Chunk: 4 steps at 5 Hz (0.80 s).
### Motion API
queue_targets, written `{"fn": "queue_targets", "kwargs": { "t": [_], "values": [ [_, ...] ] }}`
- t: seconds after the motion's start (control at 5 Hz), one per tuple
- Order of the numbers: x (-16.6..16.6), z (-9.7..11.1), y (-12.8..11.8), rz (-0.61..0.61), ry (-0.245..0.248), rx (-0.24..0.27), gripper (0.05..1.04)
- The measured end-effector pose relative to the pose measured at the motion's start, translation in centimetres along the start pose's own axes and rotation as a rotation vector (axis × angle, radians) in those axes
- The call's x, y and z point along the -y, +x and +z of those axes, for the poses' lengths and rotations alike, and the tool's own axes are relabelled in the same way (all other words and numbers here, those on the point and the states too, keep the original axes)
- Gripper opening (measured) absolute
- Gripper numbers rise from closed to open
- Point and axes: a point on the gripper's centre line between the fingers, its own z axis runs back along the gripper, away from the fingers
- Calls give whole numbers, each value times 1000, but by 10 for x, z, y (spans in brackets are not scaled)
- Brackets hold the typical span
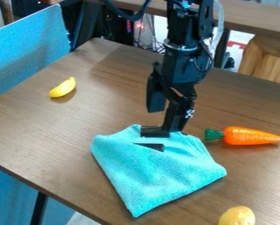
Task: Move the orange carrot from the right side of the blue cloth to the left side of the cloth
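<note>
Cloth of soft turquoise fabric (159, 176), folded into a rough four-sided shape, is noted on the brown wood-grain table (42, 136), low and central in the camera view. Black two-finger gripper (152, 140) is positioned over its upper part, tips in the air above the fabric. Jaws are set apart; a black block and a dark wedge lie on the fabric below them. No fold is pinched.

Orange toy carrot with green top (247, 136) is located just beside the cloth's right edge, green end toward it. Small yellow toy banana (62, 87) is placed well apart, toward the upper left; a rounded yellow object (237, 216) is cut off by the bottom edge.

Step in hand is judged to be the release of the black block on the cloth, just completed. For the next move, a rise of the open gripper and a move toward the carrot is judged to be called for, with the cloth and block left in place. Slippage may be expected if only a thin pinch is taken; a firm hold should be confirmed before any lift or drag.
</note>
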Motion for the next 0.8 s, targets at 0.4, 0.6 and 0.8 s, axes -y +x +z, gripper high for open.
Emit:
{"fn": "queue_targets", "kwargs": {
  "t": [0.4, 0.6, 0.8],
  "values": [
    [-1, -9, 23, -69, -43, 2, 1001],
    [9, 4, 41, -126, 16, 34, 1001],
    [26, 7, 65, -190, 81, 49, 1001]
  ]
}}
